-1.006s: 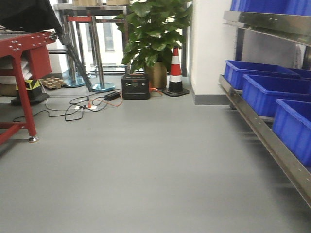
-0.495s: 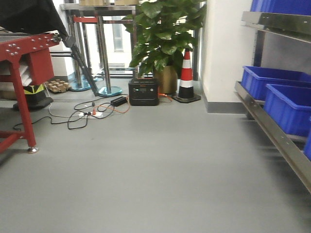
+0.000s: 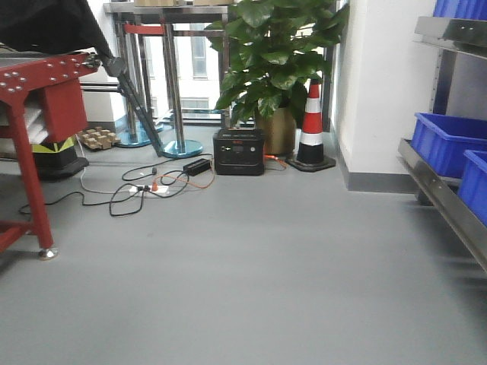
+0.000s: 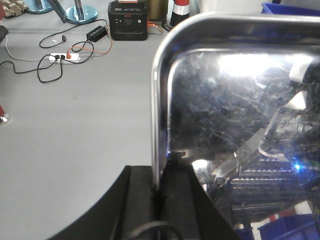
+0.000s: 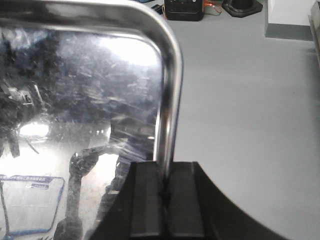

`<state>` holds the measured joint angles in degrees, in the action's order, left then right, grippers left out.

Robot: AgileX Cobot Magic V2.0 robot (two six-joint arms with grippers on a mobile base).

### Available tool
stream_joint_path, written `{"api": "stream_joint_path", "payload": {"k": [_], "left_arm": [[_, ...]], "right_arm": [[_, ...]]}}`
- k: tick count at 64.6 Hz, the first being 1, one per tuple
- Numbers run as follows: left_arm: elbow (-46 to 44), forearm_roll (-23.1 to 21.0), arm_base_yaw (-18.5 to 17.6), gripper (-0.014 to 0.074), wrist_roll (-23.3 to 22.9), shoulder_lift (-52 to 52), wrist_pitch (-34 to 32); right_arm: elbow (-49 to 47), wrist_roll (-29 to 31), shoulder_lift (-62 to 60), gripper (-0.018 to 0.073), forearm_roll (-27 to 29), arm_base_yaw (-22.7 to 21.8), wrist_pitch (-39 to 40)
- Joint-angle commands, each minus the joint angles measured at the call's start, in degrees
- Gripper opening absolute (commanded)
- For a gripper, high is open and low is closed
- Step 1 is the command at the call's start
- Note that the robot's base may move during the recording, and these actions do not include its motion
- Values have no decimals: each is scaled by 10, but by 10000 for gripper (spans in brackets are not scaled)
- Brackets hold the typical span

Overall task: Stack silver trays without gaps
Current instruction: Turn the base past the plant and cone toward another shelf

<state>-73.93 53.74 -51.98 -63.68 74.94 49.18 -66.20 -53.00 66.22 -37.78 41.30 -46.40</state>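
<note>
Counting now | silver tray (image 4: 225, 125): one is showing in each wrist view, same one or not unclear | left gripper (image 4: 160, 172): one | right gripper (image 5: 166, 167): one | blue bins (image 3: 445, 141): three are partly showing | traffic cone (image 3: 312, 125): one | potted plant (image 3: 278, 61): one | black power box (image 3: 239, 152): one | red frame (image 3: 46, 91): one

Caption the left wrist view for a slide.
Left gripper clamps the rolled rim of a mirror-shiny rectangular stainless-steel tray above grey floor.

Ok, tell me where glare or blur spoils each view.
Front view: fairly sharp, evenly lit, window beside the plant bright. Left wrist: white glare patch on the tray, cluttered mirror reflections. Right wrist: similar glare on the tray, scratches catching light.
</note>
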Motion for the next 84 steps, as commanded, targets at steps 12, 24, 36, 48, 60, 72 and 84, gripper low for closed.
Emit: {"api": "stream_joint_path", "payload": {"k": [12,24,36,48,60,72,84], "left_arm": [[-5,-4,-7,-16,0,0,-67],[-5,-4,-7,-16,0,0,-69],[-5,0,-7,-16,0,0,-69],[-5,10,-7,-16,0,0,-69],[-5,14,-7,-16,0,0,-70],[-5,22,-7,-16,0,0,-68],[-5,22,-7,-16,0,0,-69]], "right_arm": [[-4,5,-1,-77,6,6,102],[-4,5,-1,-77,6,6,110],[-4,5,-1,-77,6,6,159],[-4,5,-1,-77,6,6,210],[-4,5,-1,-77,6,6,263],[-4,5,-1,-77,6,6,312],[-4,5,-1,-77,6,6,323]]}}
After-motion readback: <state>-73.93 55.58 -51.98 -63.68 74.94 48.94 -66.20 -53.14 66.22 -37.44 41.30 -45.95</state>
